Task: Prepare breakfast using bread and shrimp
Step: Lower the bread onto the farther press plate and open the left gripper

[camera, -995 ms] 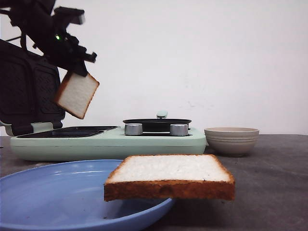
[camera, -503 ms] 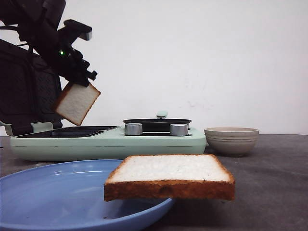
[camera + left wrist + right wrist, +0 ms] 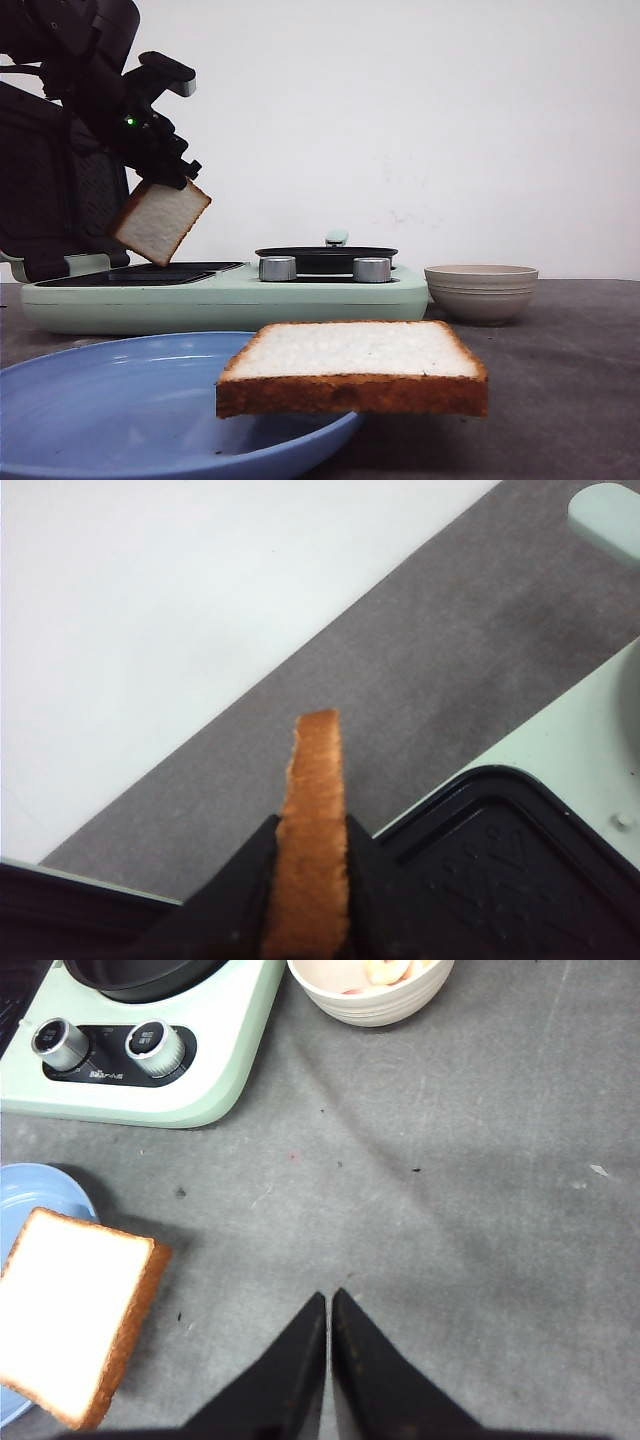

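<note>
Bread slice [image 3: 160, 221] hangs tilted above the dark grill plate [image 3: 140, 273] of the mint-green cooker [image 3: 225, 297], pinched by its upper crust in the left tool [image 3: 165, 177]; in the left wrist view the two black fingers [image 3: 245, 885] press against both faces of the slice, whose brown crust edge stands up between them, with the embossed grill plate just beside. A second bread slice [image 3: 352, 366] lies flat nearer the camera than the cooker, one end resting on the rim of the blue plate [image 3: 120, 400] and the other end jutting out over the grey counter [image 3: 560, 380]. The right tool [image 3: 329, 1305] is closed with nothing in it, its fingertips meeting over bare counter, apart from that second slice. On the cooker's right half sits a black pan [image 3: 326, 257] behind two silver knobs [image 3: 277, 268]. Just right of the cooker stands a beige bowl [image 3: 481, 290]; the right wrist view shows pale pinkish shrimp [image 3: 388, 970] inside it, cut off by the frame edge.
</note>
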You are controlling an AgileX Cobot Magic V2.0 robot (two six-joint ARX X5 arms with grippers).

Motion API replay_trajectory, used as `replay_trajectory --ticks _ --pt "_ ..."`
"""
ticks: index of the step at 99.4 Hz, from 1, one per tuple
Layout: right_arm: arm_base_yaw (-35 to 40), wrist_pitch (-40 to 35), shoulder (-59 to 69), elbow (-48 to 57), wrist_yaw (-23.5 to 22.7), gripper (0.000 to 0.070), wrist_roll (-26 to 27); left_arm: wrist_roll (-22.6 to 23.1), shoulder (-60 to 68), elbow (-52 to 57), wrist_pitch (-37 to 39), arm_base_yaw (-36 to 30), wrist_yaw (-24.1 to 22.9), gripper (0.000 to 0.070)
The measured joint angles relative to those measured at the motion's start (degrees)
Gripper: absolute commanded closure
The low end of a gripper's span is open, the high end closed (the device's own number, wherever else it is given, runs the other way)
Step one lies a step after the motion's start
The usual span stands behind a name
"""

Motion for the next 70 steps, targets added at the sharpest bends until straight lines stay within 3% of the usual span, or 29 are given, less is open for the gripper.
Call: replay_trajectory --ticks 11,24,30,70 --pt "0.0 0.0 0.0 0.0 0.0 0.0697 0.0 0.02 0.0 0.0 -1.66 0.0 0.76 0.0687" --pt "0.0 -0.02 0.0 0.0 0.0 0.0697 0.0 0.0 0.0 0.0 -3.87 0.0 2.43 0.0506" --pt "0.0 -0.02 0.0 0.0 0.0 0.0697 0.0 -0.11 0.0 0.0 -5.03 0.0 3.32 0.0462" --pt "0.0 0.0 0.0 0.0 0.0 0.0697 0.0 -6.1 0.02 0.0 -5.75 -0.39 8.37 0.0445"
